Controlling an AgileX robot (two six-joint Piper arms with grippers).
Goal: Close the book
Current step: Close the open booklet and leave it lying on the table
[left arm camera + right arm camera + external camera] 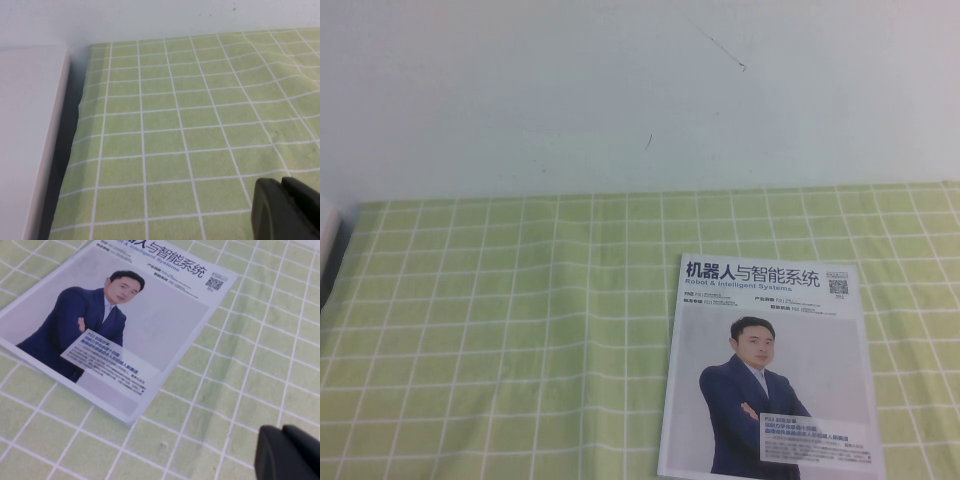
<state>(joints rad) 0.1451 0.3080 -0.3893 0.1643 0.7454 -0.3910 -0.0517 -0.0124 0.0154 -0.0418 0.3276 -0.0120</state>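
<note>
book [767, 375] lies shut, cover up, on the green checked cloth [500, 330] over the bench, so closing looks done. left gripper [285, 210] hangs above bare cloth, right gripper [287, 452] just beside the book; neither visibly holds anything, and how wide they stand i cannot tell.

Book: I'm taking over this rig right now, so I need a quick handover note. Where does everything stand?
Left gripper: shut, empty, above bare cloth; not seen in the high view.
Right gripper: shut, empty, above the cloth beside the book.
Book: lying flat on the cloth, right near part, cover up.
Done: the book is closed.
Left: nothing apparent; neither gripper touches it.
</note>
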